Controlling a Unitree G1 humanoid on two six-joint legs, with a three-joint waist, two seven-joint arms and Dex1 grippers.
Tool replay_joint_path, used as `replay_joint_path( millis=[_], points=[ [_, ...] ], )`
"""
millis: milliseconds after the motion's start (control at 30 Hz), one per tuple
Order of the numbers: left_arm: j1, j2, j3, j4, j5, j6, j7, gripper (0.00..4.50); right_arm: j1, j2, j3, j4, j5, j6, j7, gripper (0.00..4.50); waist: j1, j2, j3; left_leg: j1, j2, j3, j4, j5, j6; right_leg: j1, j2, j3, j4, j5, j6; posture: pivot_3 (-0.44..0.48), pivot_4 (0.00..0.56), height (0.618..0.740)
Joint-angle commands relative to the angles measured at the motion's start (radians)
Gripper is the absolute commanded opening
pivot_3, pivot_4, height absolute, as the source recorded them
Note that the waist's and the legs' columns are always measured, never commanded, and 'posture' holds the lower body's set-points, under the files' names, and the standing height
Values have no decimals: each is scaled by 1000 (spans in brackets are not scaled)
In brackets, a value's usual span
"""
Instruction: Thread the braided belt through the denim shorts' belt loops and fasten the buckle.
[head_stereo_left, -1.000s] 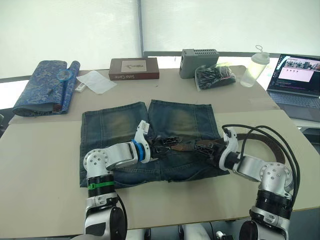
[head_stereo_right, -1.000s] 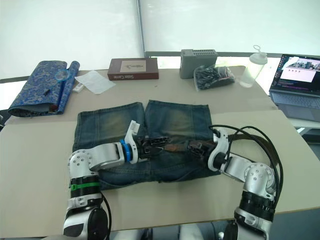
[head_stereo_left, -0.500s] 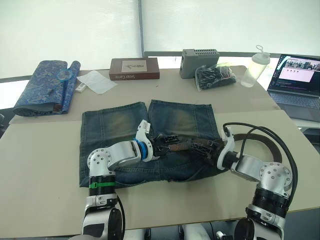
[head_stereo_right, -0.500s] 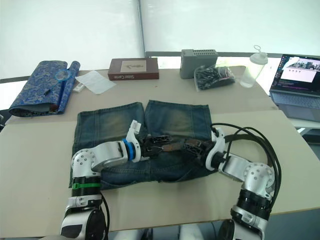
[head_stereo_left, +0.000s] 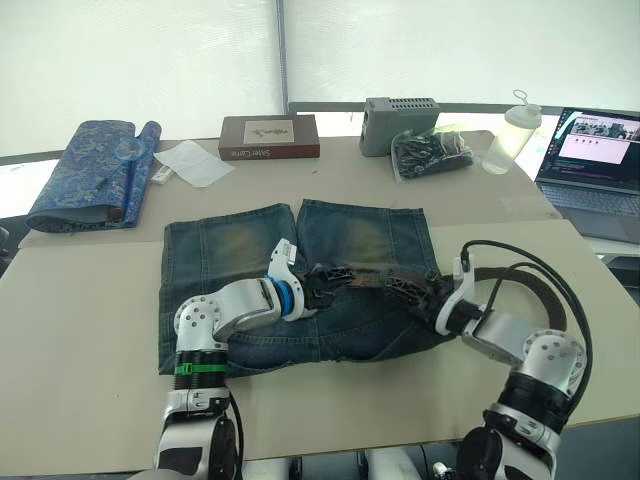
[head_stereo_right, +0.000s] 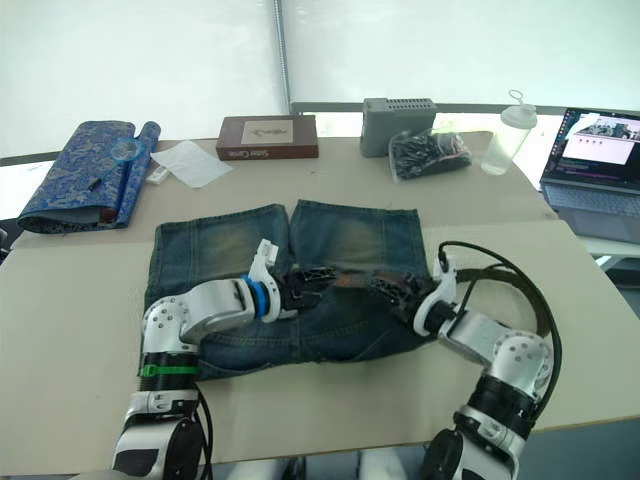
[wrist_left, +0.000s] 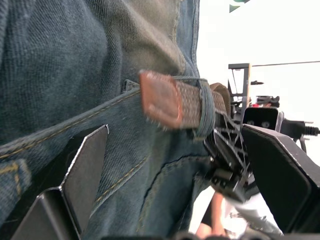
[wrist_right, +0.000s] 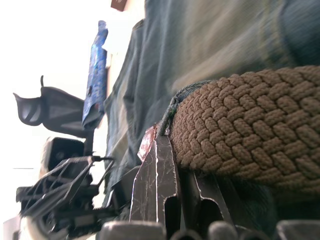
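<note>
Right gripper (head_stereo_left: 415, 291) clamping braided belt (wrist_right: 240, 131); left gripper (wrist_left: 170, 165) wide beside belt tip.

Faded blue denim shorts (head_stereo_left: 230, 250) with yellowish patches, brown woven braided belt (wrist_right: 250, 130), blue patterned cloth (head_stereo_left: 85, 170).

Bright backlit windows, wrist views blown out, blurry.

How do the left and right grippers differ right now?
The left gripper is open over the denim, holding nothing; the right gripper is shut on the belt. The left sits just past the belt's smooth leather tip; the right pinches the braided part behind a belt loop. Both rest low at the shorts' waistband.
</note>
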Motion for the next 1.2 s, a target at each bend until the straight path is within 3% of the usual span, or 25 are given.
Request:
replay_joint_path(
  millis=[33,200,233,300,533,567,700,767,867,1033,1200],
  points=[
    [13,-8,-10,7,-9,-33,-2,4473,9,2,29,-55,70,22,6,0,0,0,0,0,0,0,0,0,0,0,0,0,0,0,0,0,150,740],
    [17,-6,-12,-4,4,-55,-47,4473,23,-17,56,-59,90,18,11,0,0,0,0,0,0,0,0,0,0,0,0,0,0,0,0,0,150,740],
    [18,-8,-10,-11,1,-64,-57,4233,24,-25,64,-59,86,14,13,0,0,0,0,0,0,0,0,0,0,0,0,0,0,0,0,0,150,740],
    [20,-9,-11,-20,-14,-70,-71,3621,25,-35,73,-55,87,7,14,0,0,0,0,-1,0,0,0,0,0,0,0,0,0,0,0,0,150,740],
    [33,14,-44,-43,-64,-48,-94,266,25,-54,101,-47,95,-18,18,0,0,0,0,-7,0,0,1,0,0,-7,0,0,0,0,0,0,150,740],
    [34,22,-50,-44,-61,-43,-104,34,24,-57,106,-49,100,-19,23,0,0,0,0,-8,0,0,1,1,0,-8,0,0,1,0,0,0,150,740],
    [33,53,-70,-56,-48,-27,-154,34,38,-100,152,-78,78,-45,67,0,0,0,0,-10,0,0,1,1,-1,-10,1,0,1,0,0,0,150,740],
    [34,82,-81,-74,-25,-11,-206,0,48,-128,178,-112,88,-57,103,781,-1,0,0,-10,-1,0,1,1,-1,-10,0,0,1,0,0,0,150,740],
    [45,123,-75,-128,3,-18,-300,0,128,-320,381,-307,-64,-188,265,1677,0,0,0,-11,-2,0,1,1,0,-11,0,0,1,0,0,0,150,740],
    [68,158,-43,-196,-12,-53,-398,0,290,-615,525,-531,-269,-490,563,1677,5,0,0,-11,-3,0,1,1,0,-10,1,-1,0,0,1,0,150,740],
    [75,152,-52,-212,9,-102,-404,0,370,-684,487,-585,-312,-614,638,1677,11,-1,1,-10,-2,0,3,2,0,-8,0,-1,-1,0,1,0,150,740]
  ],
)
